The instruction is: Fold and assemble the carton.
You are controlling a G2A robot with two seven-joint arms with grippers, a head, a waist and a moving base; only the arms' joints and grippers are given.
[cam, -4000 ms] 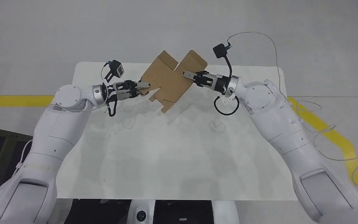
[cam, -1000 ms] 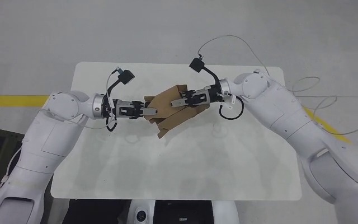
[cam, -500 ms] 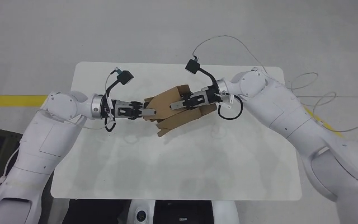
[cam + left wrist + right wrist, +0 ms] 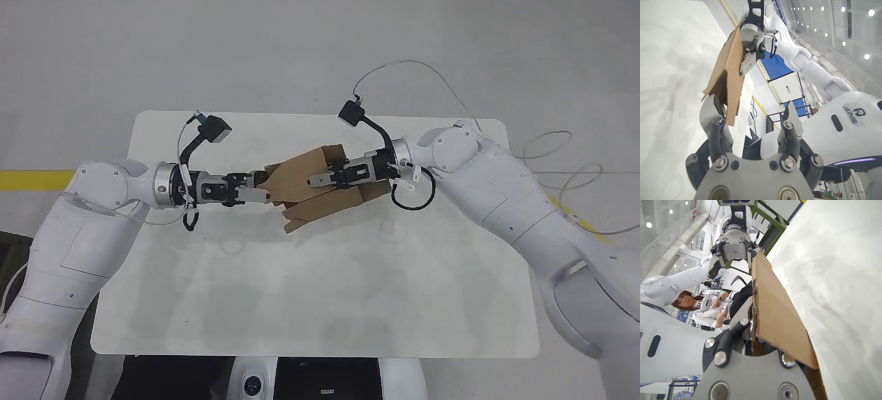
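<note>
Above the white surface's (image 4: pixel 300 300) far half, the right claw (image 4: pixel 318 181) pinches the carton (image 4: pixel 335 205); the left claw (image 4: pixel 749 106) is spread at its flap.

A: What is being counted here?
B: One carton (image 4: pixel 330 205) is being logged. One table (image 4: pixel 300 300) is being logged.
A: Grippers?
B: Two are being logged: left gripper (image 4: pixel 264 193), right gripper (image 4: pixel 314 181). Nothing else is being tallied.
</note>
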